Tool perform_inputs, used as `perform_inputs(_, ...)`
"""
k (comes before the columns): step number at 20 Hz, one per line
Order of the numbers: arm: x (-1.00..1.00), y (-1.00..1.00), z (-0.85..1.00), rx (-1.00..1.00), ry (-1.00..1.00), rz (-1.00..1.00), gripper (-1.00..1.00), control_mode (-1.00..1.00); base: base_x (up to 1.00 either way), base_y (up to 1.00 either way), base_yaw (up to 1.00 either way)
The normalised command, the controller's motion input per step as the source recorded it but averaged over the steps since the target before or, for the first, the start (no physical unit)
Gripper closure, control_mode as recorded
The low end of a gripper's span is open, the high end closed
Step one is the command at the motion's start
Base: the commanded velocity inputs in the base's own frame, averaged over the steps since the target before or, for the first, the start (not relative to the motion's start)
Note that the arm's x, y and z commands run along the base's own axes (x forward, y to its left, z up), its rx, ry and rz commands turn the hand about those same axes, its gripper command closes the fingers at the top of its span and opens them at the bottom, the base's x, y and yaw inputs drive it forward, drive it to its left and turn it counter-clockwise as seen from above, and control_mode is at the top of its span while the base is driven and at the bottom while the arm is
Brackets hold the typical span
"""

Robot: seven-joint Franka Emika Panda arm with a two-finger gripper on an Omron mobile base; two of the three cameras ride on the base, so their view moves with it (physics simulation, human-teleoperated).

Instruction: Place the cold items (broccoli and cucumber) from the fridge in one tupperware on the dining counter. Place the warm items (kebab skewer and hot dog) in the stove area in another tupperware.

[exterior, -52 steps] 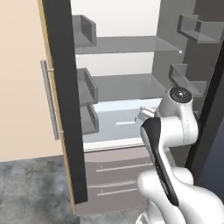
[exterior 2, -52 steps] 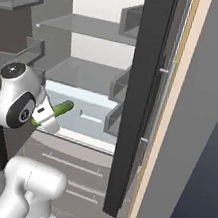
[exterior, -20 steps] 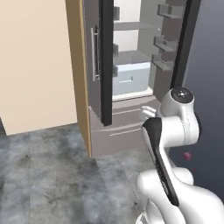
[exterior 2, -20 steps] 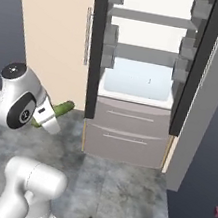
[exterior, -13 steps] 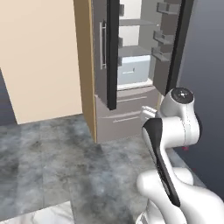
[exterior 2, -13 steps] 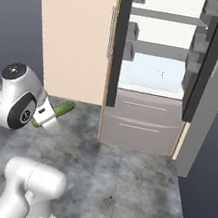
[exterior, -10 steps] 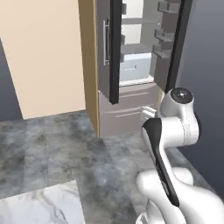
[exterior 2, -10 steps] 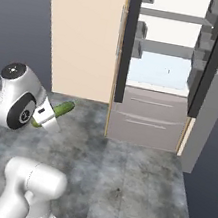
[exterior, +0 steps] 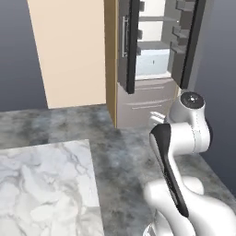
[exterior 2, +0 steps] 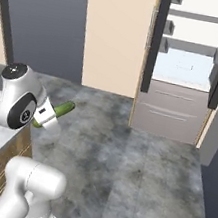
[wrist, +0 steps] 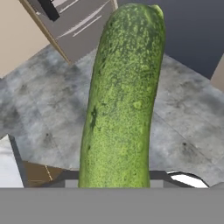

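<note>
Cucumber (wrist: 122, 100) is in the claw (exterior 2: 49, 115), pinched at its lower end; jaws part-closed around it, not spread wide. In the hand view it runs up the picture from the claw, bumpy green skin, far tip near the top edge. The cucumber's base is hidden behind the claw, so the contact points can't be made out.

Right base view: cucumber (exterior 2: 63, 109) sticks out of the claw up and to the right, over grey stone floor (exterior 2: 120, 174). Fridge (exterior 2: 189, 69) stands well beyond the claw, both doors open, white shelves and door bins visible, two grey drawers under them. A beige panel (exterior 2: 117, 31) flanks the fridge on the side nearer the claw.

No readable writing, brands or labels on anything.

View differences: left base view shows a white marble desk (exterior: 46, 184) low and to the left of the arm, plus the fridge (exterior: 156, 60) ahead of it; the arm itself blocks the cucumber and part of the claw there. Right base view shows a wooden cabinet front (exterior 2: 8, 159) just below the claw, with a pale top edge. Hand view picks up a brown corner of that same unit below the cucumber, and the fridge drawers at top left.
</note>
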Motion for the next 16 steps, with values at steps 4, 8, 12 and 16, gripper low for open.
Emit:
perform_inputs(4, 0.00, 0.00, 0.00, 0.00, 0.00, 0.00, 1.00, 1.00, -1.00, 0.00, 0.02)
perform_inputs(8, 0.00, 0.00, 0.00, 0.00, 0.00, 0.00, 1.00, 1.00, -1.00, 0.00, 0.00)
perform_inputs(12, 0.00, 0.00, 0.00, 0.00, 0.00, 0.00, 1.00, 1.00, -1.00, 0.00, 0.00)
perform_inputs(16, 0.00, 0.00, 0.00, 0.00, 0.00, 0.00, 1.00, 1.00, -1.00, 0.00, 0.00)
